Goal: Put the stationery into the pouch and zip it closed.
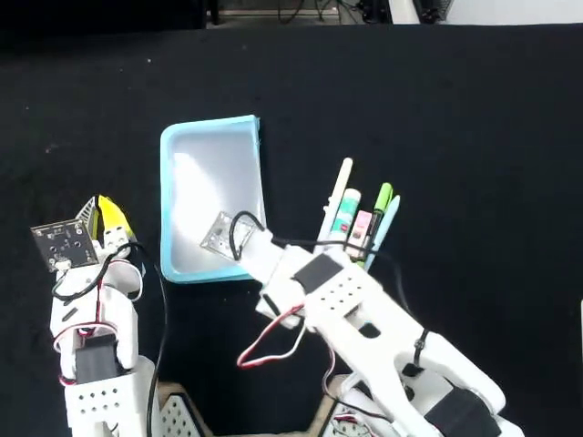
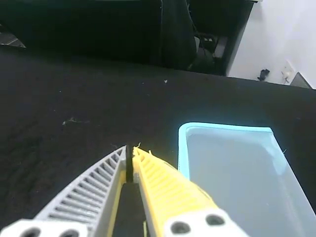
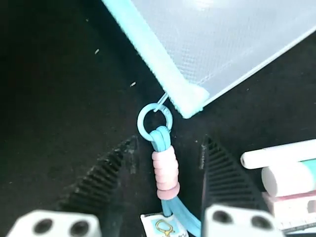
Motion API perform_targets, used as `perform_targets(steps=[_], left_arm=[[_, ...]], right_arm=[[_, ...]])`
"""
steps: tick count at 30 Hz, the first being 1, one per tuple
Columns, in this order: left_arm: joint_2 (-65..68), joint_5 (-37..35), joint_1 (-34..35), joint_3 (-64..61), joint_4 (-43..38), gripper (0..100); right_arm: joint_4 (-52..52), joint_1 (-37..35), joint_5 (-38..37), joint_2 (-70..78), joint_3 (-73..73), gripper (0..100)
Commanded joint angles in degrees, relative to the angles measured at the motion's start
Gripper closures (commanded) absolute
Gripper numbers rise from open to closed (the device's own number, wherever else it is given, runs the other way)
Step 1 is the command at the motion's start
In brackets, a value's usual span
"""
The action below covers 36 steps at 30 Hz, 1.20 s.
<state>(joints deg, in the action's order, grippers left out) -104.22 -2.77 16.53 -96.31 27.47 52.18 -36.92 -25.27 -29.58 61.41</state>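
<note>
While the left gripper [image 2: 129, 154] rests close to its own base, fingers pressed together on nothing, just beside the pouch's left edge, the right gripper [image 3: 168, 143] sits at the pouch's near right corner. Its jaws stand apart, one on each side of the beaded pull cord [image 3: 165, 170] that hangs from the zip by a small ring [image 3: 154, 120], and they do not touch it. Beyond them the pouch [image 1: 211, 182] lies flat on the black table [image 1: 437, 118]. Nothing shows inside it, and I cannot tell whether the zip is open. The stationery [image 1: 357, 218], a small bundle of pens and sticks, lies on the table near the pouch's right side. By my reckoning nothing is packed yet, so loading every piece and zipping shut both remain.
</note>
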Motion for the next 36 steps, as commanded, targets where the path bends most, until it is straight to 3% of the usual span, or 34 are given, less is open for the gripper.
perform_targets(steps=[1,7,11,16,23,25,28,33,36], left_arm=[[-0.4,-0.8,0.5,-0.7,-1.4,97],[-0.4,-0.8,0.5,-0.7,-1.4,97],[-0.4,-0.8,0.5,-0.7,-1.4,97],[-0.4,-0.8,0.5,-0.7,-1.4,97],[-0.4,-0.8,0.5,-0.7,-1.4,97],[-0.4,-0.8,0.5,-0.7,-1.4,97],[-0.4,-0.8,0.5,-0.7,-1.4,97],[-0.4,-0.8,0.5,-0.7,-1.4,97],[-0.4,-0.8,0.5,-0.7,-1.4,97]], right_arm=[[-1.7,-1.8,0.4,-1.9,0.0,80.8],[2.3,-6.0,0.4,-1.9,-1.6,80.8],[-2.2,-7.6,0.3,-0.6,0.9,80.8],[-9.5,-3.3,0.3,7.4,0.7,80.8],[-5.5,1.3,-4.6,18.2,-7.9,81.2],[-4.7,1.4,-4.9,19.6,-9.1,84.9],[-4.7,1.4,-4.4,19.4,-10.8,99.4],[-4.3,1.4,-4.1,15.3,-11.7,98.7],[-4.3,1.3,-0.1,14.2,-11.4,98.5]])
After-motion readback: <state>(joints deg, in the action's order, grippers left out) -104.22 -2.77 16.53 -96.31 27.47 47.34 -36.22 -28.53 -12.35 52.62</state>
